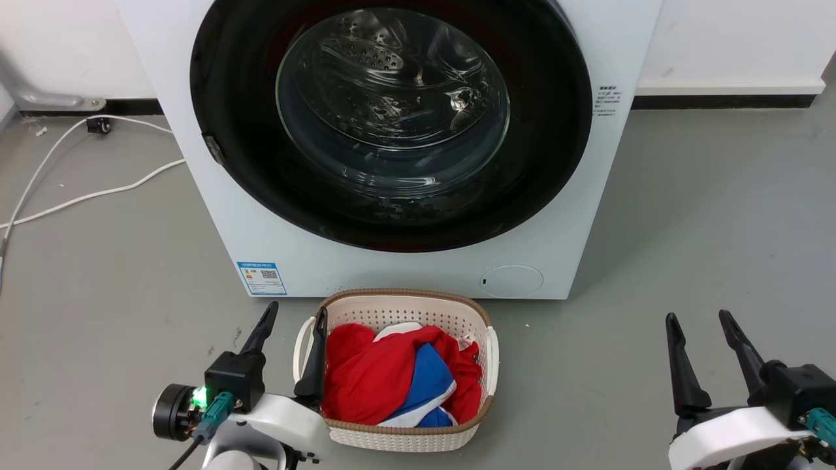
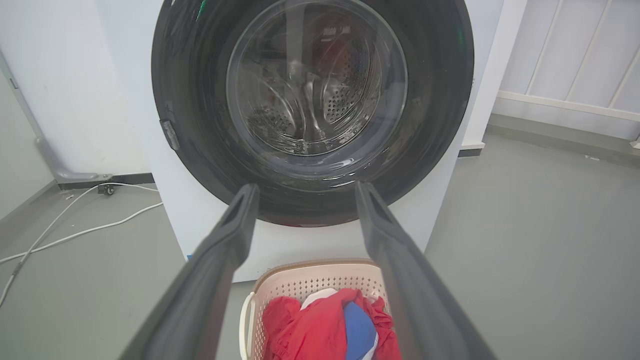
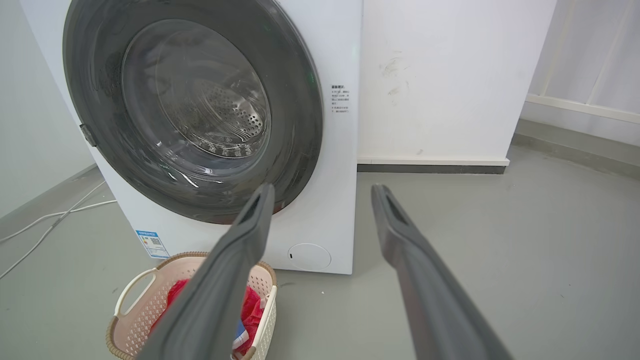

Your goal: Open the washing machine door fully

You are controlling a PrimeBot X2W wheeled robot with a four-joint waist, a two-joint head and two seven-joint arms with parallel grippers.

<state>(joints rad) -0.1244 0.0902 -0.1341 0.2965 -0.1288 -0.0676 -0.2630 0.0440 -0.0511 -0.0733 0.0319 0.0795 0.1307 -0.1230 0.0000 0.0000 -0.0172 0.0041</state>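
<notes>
1. Left gripper (image 1: 296, 311): mine, 2 long dark fingers spread apart, nothing between them. It hangs low at the left side of item 3. Its inner finger crosses the basket's handle in the head view, and I cannot tell whether they touch. Its wrist view looks straight at the door's lower rim.

2. Right gripper (image 1: 699, 318): mine, 2 fingers parted, empty, over bare grey floor well to the right of item 3.

3. Cream perforated plastic laundry basket with a brown woven rim (image 1: 405, 294): on the floor just in front of the machine, holding crumpled red and blue clothes (image 1: 392, 378). I judge it is set there for loading, but a reach to the door can pass beside it.

4. White front-loading washing machine (image 1: 274, 248): small round white panel (image 1: 511, 281) at its lower right corner.

5. Large round glossy black-framed washing machine door with a bulging clear glass bowl (image 1: 392, 124): closed flush against the machine front, the steel drum visible through the glass. A small grey fitting (image 1: 213, 149) sits on its left rim. I judge this to be the hinge side, with the pull point opposite, which favours my right gripper. Opening is not yet begun.

6. White cable (image 1: 85, 196): loose on the floor to the left, running toward the wall.
</notes>
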